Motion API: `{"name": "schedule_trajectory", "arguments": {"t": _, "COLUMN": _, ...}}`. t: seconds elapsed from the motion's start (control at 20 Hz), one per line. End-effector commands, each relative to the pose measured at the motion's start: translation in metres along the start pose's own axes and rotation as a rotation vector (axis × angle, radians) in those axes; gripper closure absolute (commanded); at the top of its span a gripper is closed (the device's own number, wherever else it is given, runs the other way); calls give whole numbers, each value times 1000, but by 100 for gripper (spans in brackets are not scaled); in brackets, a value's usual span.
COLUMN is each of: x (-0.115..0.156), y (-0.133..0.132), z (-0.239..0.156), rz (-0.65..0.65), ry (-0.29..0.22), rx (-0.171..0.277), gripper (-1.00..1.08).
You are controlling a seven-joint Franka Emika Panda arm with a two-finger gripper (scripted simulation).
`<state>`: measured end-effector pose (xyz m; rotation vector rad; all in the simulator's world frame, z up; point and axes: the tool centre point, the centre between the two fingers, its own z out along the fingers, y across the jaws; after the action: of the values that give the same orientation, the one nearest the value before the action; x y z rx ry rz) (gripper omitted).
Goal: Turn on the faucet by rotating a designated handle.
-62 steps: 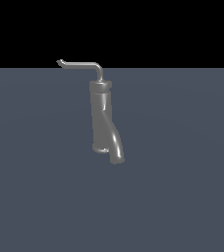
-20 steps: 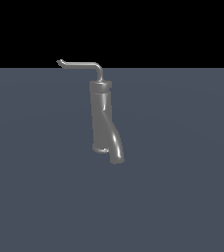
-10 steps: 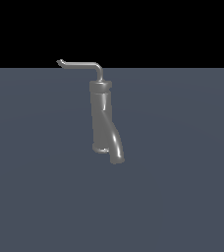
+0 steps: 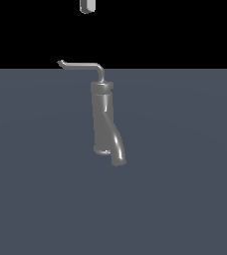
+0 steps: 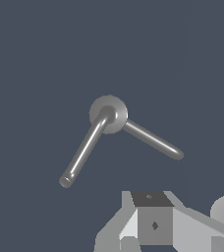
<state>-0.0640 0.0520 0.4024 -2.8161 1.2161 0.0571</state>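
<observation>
The faucet is a grey upright cylinder on the grey floor, with its thick spout curving down toward the exterior view's right. The thin handle runs level from the cap to the exterior view's left and ends in a small hooked tip. My gripper only shows its tip at the top edge, high above the handle and apart from it. In the wrist view I look straight down on the cap, the handle and the spout. The gripper shows there as one closed mass, holding nothing.
A flat grey floor spreads around the faucet, with a black background behind it. No other objects are in view.
The gripper's tip has come into the exterior view at the top edge, above the handle. The faucet and handle have not moved.
</observation>
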Motion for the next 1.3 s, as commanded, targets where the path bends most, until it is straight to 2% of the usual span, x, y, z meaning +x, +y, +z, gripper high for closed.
{"name": "schedule_trajectory", "arguments": {"t": 0.0, "x": 2, "y": -12, "z": 10, "rz": 56, "ry": 2, "rx": -4, "gripper": 108}}
{"name": "schedule_trajectory", "arguments": {"t": 0.75, "x": 9, "y": -82, "z": 73, "rz": 379, "ry": 40, "rx": -29, "gripper": 108}}
{"name": "schedule_trajectory", "arguments": {"t": 1.25, "x": 8, "y": -109, "z": 102, "rz": 508, "ry": 69, "rx": -34, "gripper": 108}}
